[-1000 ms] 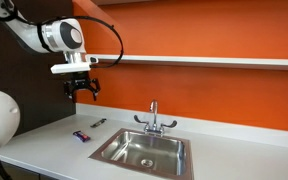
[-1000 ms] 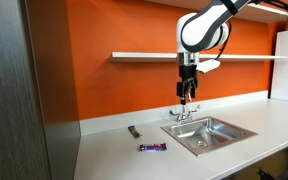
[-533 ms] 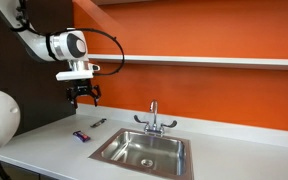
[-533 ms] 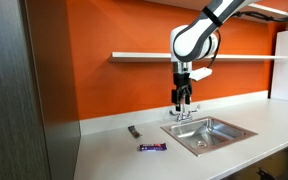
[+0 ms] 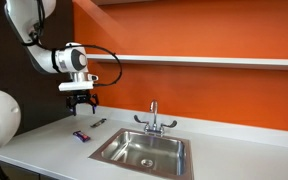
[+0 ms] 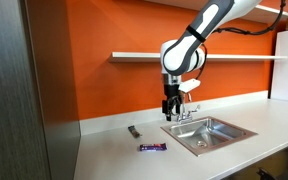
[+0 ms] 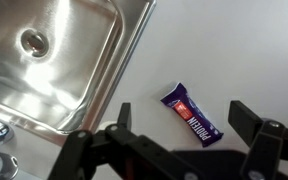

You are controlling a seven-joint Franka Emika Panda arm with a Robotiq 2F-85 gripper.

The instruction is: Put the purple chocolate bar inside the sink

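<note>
The purple chocolate bar (image 5: 81, 136) lies flat on the white counter beside the sink; it also shows in the other exterior view (image 6: 152, 147) and in the wrist view (image 7: 192, 114). The stainless steel sink (image 5: 174, 150) with a central drain and chrome faucet shows in both exterior views (image 6: 236, 128) and in the wrist view (image 7: 69, 55). My gripper (image 5: 80, 101) hangs in the air above the counter, open and empty, also seen in an exterior view (image 6: 171, 108). In the wrist view the bar lies between my spread fingers (image 7: 184, 125).
A slim dark bar (image 5: 98, 123) lies on the counter near the orange wall, also in an exterior view (image 6: 133, 131). A shelf (image 5: 204, 61) runs along the wall above. A dark panel (image 6: 24, 100) stands at the counter's end.
My gripper has moved down and away from the faucet, toward the counter area over the purple bar. The bars have not moved.
</note>
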